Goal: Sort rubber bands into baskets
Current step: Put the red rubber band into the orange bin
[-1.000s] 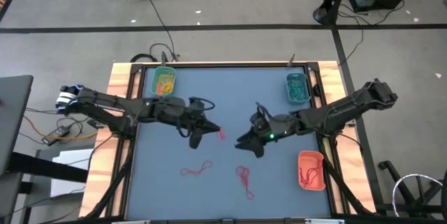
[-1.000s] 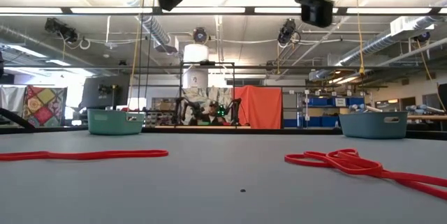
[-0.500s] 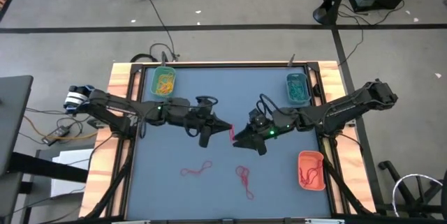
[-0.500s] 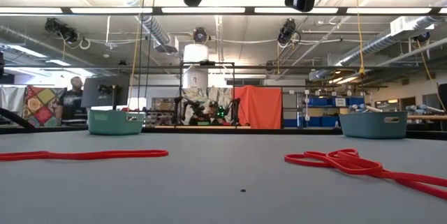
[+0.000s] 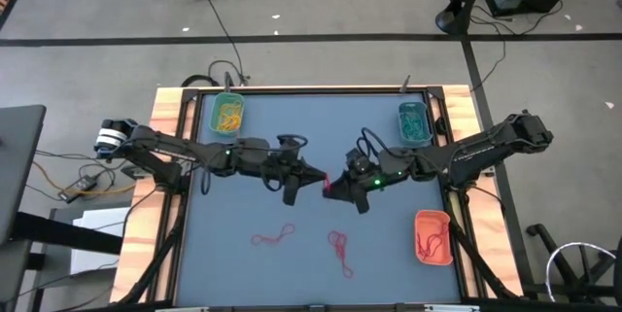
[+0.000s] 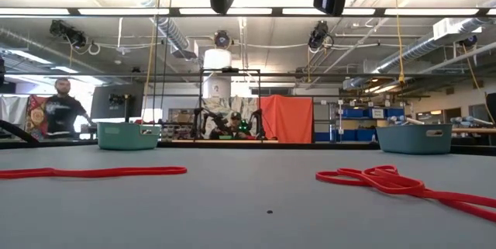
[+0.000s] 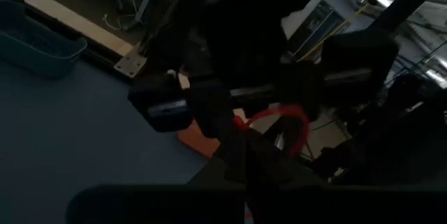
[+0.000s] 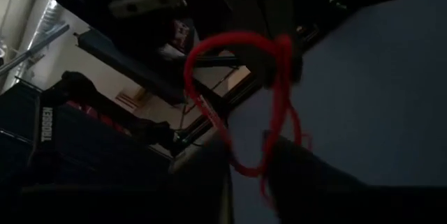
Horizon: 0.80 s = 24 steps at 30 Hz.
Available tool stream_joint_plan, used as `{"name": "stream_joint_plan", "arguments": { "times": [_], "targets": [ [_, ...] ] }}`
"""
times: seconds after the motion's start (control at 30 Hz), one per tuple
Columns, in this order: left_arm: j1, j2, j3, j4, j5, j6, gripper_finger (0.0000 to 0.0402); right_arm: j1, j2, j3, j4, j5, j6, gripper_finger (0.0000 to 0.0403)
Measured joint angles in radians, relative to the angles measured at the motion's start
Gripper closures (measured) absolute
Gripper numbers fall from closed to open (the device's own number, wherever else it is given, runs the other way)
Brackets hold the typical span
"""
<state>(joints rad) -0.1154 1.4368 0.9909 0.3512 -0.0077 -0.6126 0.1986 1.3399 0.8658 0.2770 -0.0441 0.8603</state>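
2 grippers meet above the middle of the table (image 5: pixel 243 254), with 1 red rubber band (image 5: pixel 326 185) between them. A second ago the left gripper (image 5: pixel 313 179) was still well apart from the right gripper (image 5: pixel 333 191); since then mainly the left arm has moved inward until their tips nearly touch. The left gripper stays shut on the band. The right gripper's fingers, wide a moment ago, have narrowed around the band's loop, which hangs right at them in the right wrist view, though I cannot tell if they grip it yet.

This looks like a handover from left arm to right, sensible since the orange-red basket (image 5: pixel 433 237), already holding red bands, sits on the right side. The green basket (image 5: pixel 227 114) holds yellow-orange bands at the far left corner and the teal basket (image 5: pixel 414 123) sits at the far right.

2 more red tangles remain on the table: 1 (image 5: pixel 273 237) to the left and 1 (image 5: pixel 339 250) near the centre, so sorting is unfinished
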Motion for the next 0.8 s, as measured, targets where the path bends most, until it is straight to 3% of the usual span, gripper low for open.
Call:
{"name": "stream_joint_plan", "arguments": {
  "times": [0.07,0.13,0.27,0.47,0.63,0.8],
  "targets": [
    [0.000,0.000,0.000,0.010,0.000,-0.001,0.0401,0.000,0.000,0.000,-0.011,-0.002,-0.008,0.0352],
    [0.000,0.000,0.000,0.029,0.000,-0.005,0.0399,-0.003,0.000,0.000,-0.011,0.006,-0.025,0.0385],
    [0.005,-0.008,0.000,0.025,0.029,-0.025,0.0378,-0.003,-0.005,0.000,-0.043,0.025,0.024,0.0393],
    [0.025,-0.032,0.001,-0.179,0.157,-0.020,0.0328,0.027,-0.057,0.000,-0.271,0.008,0.101,0.0394],
    [0.011,-0.023,-0.002,-0.381,0.170,0.017,0.0313,0.071,-0.129,0.000,-0.521,-0.069,0.169,0.0394],
    [-0.012,-0.022,-0.046,-0.404,0.160,0.029,0.0312,0.138,-0.188,0.000,-0.713,-0.206,0.270,0.0394]
  ]
}}
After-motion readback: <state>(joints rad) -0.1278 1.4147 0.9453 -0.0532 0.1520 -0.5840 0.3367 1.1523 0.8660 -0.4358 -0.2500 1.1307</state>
